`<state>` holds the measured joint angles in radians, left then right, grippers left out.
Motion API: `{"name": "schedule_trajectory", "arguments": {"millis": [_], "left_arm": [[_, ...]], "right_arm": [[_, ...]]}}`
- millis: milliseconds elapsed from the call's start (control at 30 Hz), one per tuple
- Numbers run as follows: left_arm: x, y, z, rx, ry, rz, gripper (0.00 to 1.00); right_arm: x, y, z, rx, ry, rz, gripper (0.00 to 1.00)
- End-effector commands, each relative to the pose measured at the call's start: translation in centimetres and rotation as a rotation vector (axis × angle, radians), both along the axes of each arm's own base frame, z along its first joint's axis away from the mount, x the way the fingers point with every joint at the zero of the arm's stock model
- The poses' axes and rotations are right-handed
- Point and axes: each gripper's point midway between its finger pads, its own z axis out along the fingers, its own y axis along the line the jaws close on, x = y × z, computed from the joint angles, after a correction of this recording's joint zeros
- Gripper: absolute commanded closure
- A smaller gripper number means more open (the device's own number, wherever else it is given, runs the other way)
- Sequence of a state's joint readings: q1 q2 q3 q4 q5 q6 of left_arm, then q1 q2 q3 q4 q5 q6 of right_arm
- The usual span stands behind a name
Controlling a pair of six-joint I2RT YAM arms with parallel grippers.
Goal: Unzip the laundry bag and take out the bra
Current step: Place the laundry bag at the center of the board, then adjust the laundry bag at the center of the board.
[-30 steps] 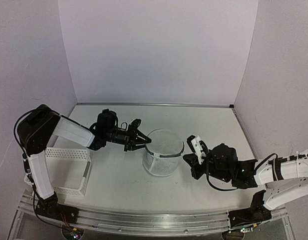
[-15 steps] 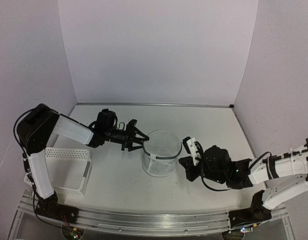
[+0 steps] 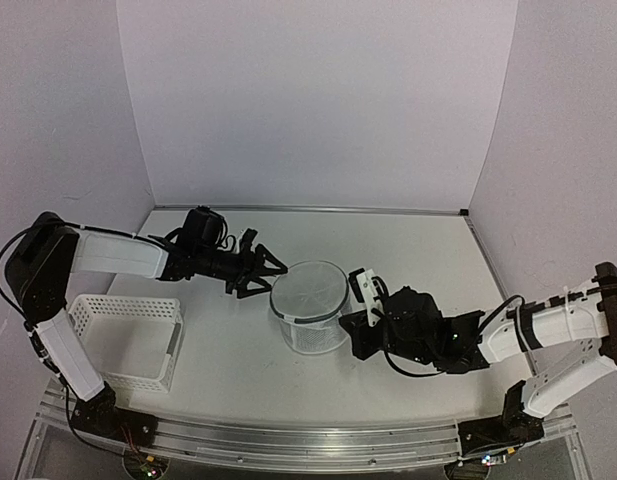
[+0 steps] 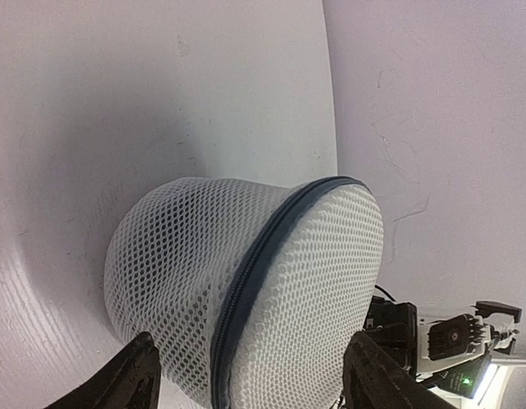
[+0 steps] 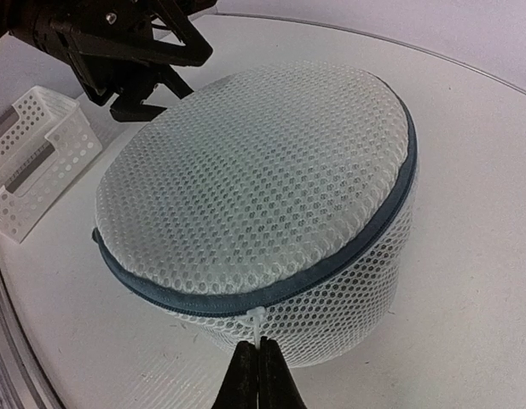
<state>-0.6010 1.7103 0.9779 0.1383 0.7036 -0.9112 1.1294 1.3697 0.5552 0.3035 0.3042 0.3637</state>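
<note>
since the earlier view, the left end effector (image 3: pixel 263 272) has been opened and drawn a little to the left, while the right end effector (image 5: pixel 260 375) has been brought in against the laundry bag (image 5: pixel 254 162), which has been nudged leftward. the right fingertips are pressed together and the small white zip pull (image 5: pixel 259 325) appears to be pinched between them at the bag's near side. the left fingers are spread wide just beside the far-left rim, with nothing held. the bag sits mid-bench (image 3: pixel 408 250), well apart from the white basket (image 3: pixel 128 340). the bra cannot be made out through the mesh.

the bag is judged light and soft-walled, stiffened only by its rim, so it is likely to slide or collapse when the pull is dragged along the dark zip (image 5: pixel 348 256). a bracing hold on the rim opposite the pull is advised.
</note>
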Motion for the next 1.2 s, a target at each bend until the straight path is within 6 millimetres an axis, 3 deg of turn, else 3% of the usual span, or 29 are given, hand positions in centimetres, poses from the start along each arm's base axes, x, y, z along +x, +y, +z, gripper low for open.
{"name": "schedule_trajectory", "arguments": {"millis": [0, 233, 433, 633, 900, 1167], "left_arm": [[-0.3, 0.8, 2.7, 0.039, -0.079, 0.022, 0.25], [-3.1, 1.3, 3.2, 0.029, -0.033, 0.022, 0.24], [-6.3, 1.5, 1.7, 0.037, 0.054, 0.003, 0.24], [-8.6, 1.2, 1.5, 0.038, 0.095, -0.004, 0.22], [-10.3, -1.8, 1.6, -0.022, 0.107, -0.099, 0.22], [-10.5, -5.0, 2.3, -0.058, 0.101, -0.163, 0.24]], "right_arm": [[0.4, 2.0, 2.1, 0.108, 0.038, -0.034, 1.0], [0.7, 3.0, 1.7, 0.157, 0.093, -0.094, 1.0], [1.0, 3.3, 1.8, 0.169, 0.091, -0.127, 1.0], [1.2, 3.5, 1.8, 0.173, 0.089, -0.14, 1.0], [0.8, 3.6, 1.8, 0.174, 0.089, -0.117, 1.0], [0.2, 3.4, 2.1, 0.172, 0.085, -0.095, 1.0]]}}
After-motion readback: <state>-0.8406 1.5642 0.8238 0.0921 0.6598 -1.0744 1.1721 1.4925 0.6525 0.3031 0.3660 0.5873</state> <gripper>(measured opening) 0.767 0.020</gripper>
